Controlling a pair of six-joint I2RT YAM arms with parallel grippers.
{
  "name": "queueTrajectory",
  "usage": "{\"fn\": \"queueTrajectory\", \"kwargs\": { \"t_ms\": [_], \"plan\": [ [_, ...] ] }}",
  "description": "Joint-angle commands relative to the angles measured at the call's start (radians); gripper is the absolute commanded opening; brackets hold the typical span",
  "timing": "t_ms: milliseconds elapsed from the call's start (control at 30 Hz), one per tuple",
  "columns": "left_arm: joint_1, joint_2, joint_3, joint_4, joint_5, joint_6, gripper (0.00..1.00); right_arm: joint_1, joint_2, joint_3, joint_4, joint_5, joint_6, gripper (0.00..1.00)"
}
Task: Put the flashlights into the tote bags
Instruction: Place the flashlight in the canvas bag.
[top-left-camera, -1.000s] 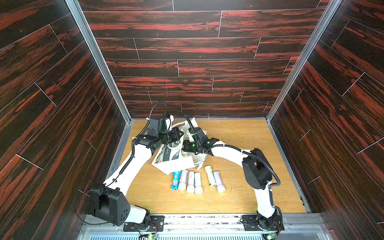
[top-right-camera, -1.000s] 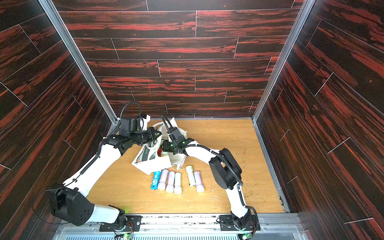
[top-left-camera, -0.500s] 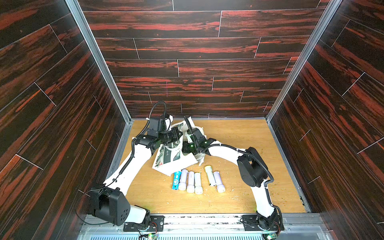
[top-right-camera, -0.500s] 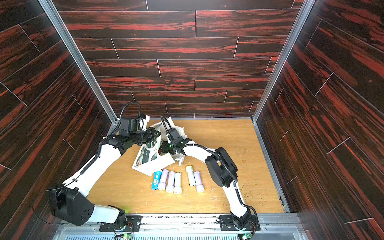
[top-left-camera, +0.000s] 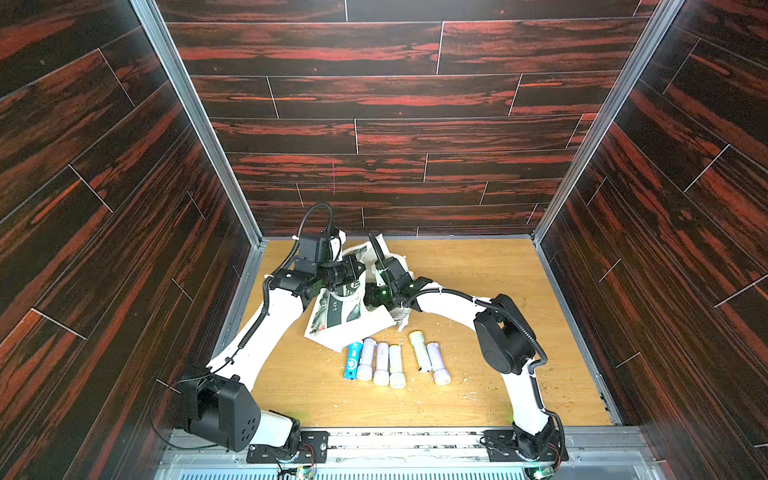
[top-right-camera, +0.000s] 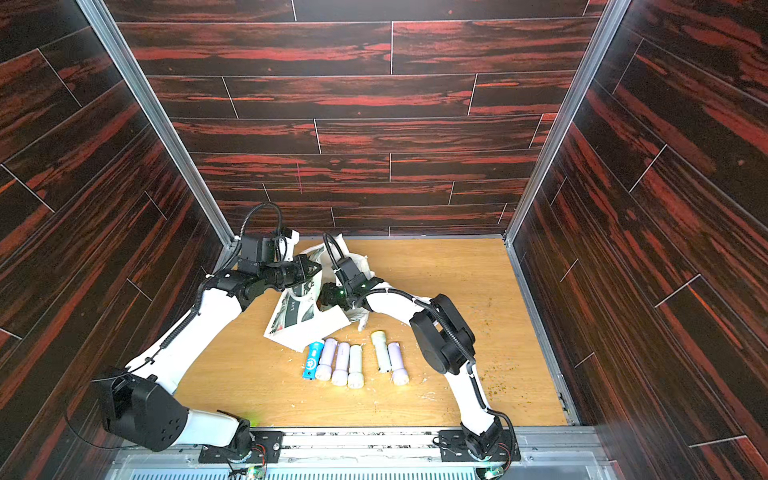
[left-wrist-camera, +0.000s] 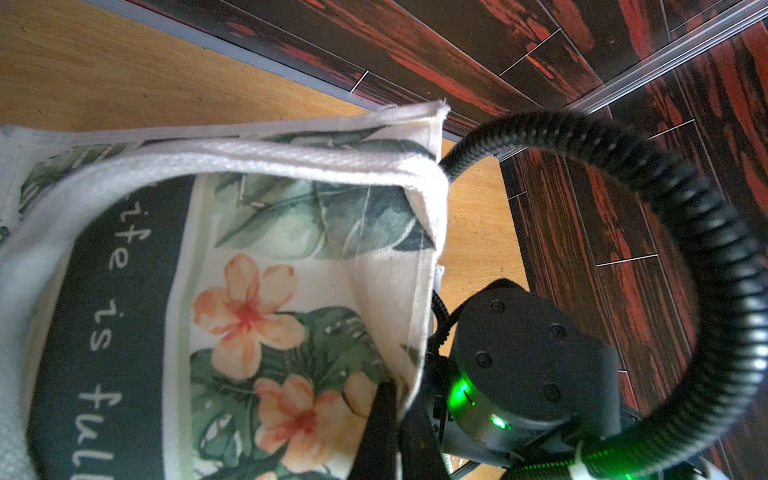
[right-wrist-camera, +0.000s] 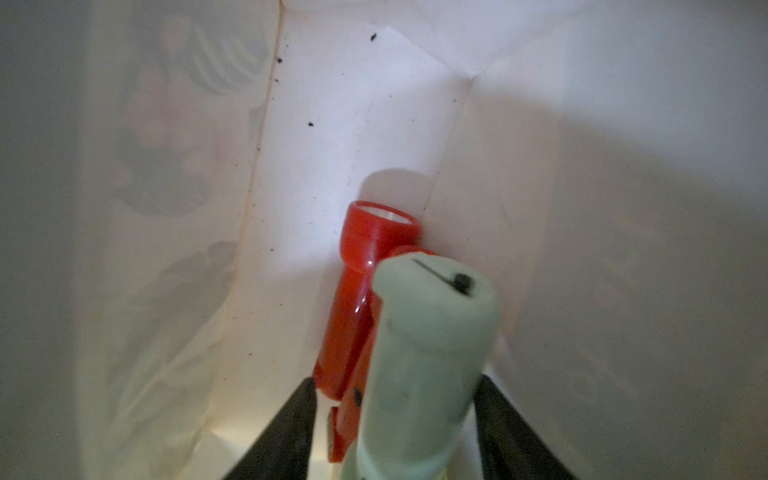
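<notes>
Your tote bag (top-left-camera: 347, 316) lies crumpled centre-left in both top views, on the wooden table (top-left-camera: 478, 282) near the back wall (top-left-camera: 374, 199). Your left gripper (left-wrist-camera: 399, 415) is pinched tight on the cloth at the bag's mouth edge. From above, the left arm (top-left-camera: 257, 332) covers the bag's upper left part.

Your right gripper (right-wrist-camera: 395, 380) is inside the bag, hidden from above by its own wrist and the cloth. In the right wrist view its fingers (right-wrist-camera: 286, 432) stand parted with a pale green flashlight (right-wrist-camera: 424, 345) between them. A clear gap shows on one side; on the other you cannot tell whether finger and plastic touch. Behind it a red flashlight (right-wrist-camera: 361, 291) lies on the bag's inner cloth, head pointing away from the gripper.

In the left wrist view the right arm's black ribbed cable (left-wrist-camera: 706, 249) loops just beside the corner of the bag's mouth.

Lower in the top views, six loose flashlights (top-left-camera: 381, 363) lie side by side on the table. The blue flashlight (top-left-camera: 352, 360) is at the left end, just beside the bag's near corner. A gap splits the row four and two.
</notes>
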Motion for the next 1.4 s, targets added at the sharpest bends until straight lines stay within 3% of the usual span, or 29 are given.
{"fn": "queueTrajectory", "kwargs": {
  "t_ms": [0,233,400,633,833,1167,1367],
  "plan": [
    [-0.007,-0.035,-0.007,0.004,0.03,-0.006,0.0,0.006,0.011,-0.017,-0.033,0.008,0.003,0.69],
    [-0.007,-0.04,-0.015,-0.002,0.013,0.006,0.0,0.006,-0.031,-0.016,-0.063,0.063,-0.007,0.85],
    [-0.007,-0.042,-0.01,-0.052,-0.043,0.054,0.0,0.006,-0.081,-0.006,-0.088,0.082,-0.021,0.88],
    [-0.007,-0.046,0.03,-0.149,-0.107,0.144,0.0,0.006,-0.215,-0.019,-0.124,0.125,-0.058,0.88],
    [-0.006,-0.042,0.082,-0.265,-0.251,0.227,0.0,0.006,-0.356,-0.064,-0.183,0.169,-0.113,0.88],
    [-0.003,-0.037,0.135,-0.367,-0.454,0.321,0.0,0.006,-0.698,-0.345,-0.284,0.324,-0.177,0.86],
    [0.004,-0.034,0.12,-0.379,-0.536,0.366,0.0,0.006,-0.845,-0.541,-0.404,0.345,-0.134,0.74]
  ]
}}
